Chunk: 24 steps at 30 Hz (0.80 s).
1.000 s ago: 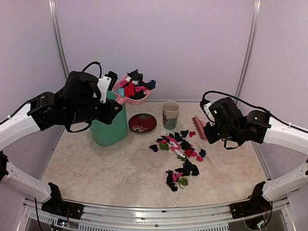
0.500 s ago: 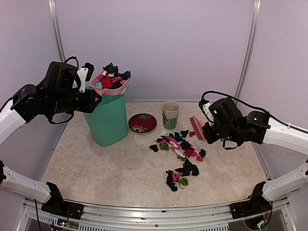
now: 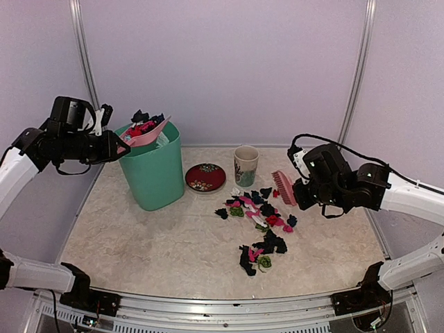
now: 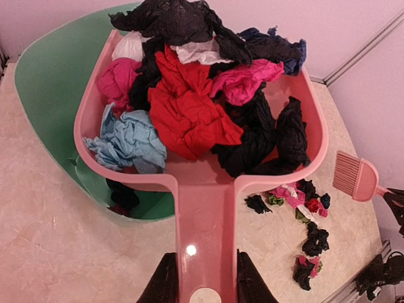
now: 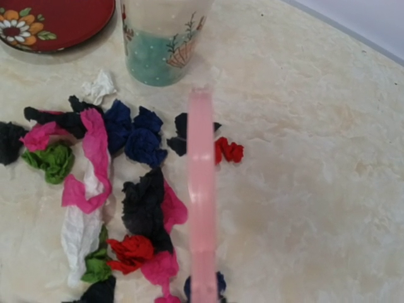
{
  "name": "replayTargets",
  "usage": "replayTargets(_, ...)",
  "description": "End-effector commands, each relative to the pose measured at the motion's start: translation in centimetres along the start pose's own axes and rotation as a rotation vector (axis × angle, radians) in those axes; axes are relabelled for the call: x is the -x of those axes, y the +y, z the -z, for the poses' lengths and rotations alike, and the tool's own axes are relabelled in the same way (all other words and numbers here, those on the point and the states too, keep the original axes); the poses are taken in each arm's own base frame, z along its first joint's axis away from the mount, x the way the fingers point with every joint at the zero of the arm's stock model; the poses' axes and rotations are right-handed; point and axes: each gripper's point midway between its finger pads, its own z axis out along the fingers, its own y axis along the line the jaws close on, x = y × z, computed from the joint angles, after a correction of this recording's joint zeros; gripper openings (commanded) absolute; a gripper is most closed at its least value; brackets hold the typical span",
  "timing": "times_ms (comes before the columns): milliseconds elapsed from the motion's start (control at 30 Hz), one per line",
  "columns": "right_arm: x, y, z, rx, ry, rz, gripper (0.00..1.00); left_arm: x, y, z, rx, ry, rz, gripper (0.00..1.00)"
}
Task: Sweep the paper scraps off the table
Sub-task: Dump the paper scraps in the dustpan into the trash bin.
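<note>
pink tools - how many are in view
2. The dustpan, full of paper scraps, is held by the left gripper over the green bin; the brush is in the right gripper, above the table.

White link shells and chunky black joint housings are showing on left arm [image 3: 17, 173] and right arm [image 3: 416, 198]; thin black cable [image 3: 316, 134] is looping over right wrist; black bases [image 3: 82, 295] are anchoring both; left gripper [image 4: 202, 285] is showing glossy black fingers

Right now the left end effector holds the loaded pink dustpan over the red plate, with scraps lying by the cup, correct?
No. The left end effector holds the loaded pink dustpan over the green bin, not the red plate, as the left wrist view shows. The scraps do lie by the cup.
</note>
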Motion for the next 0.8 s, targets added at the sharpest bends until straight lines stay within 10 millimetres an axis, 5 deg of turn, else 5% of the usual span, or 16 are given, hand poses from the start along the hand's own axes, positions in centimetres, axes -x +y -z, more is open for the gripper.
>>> replayTargets(0,0.6,-0.7,0.8,-0.001,-0.041,-0.051,0.00,0.9,-0.3,-0.1,-0.218,-0.004,0.092,0.00)
replayTargets(367,0.0,-0.7,0.7,0.002,-0.035,-0.066,0.00,2.4,0.1,1.4,-0.584,-0.029,0.361,0.00)
replayTargets(767,-0.1,-0.4,0.5,0.011,-0.037,-0.069,0.00,2.4,0.8,2.4,-0.787,-0.043,0.610,0.00)
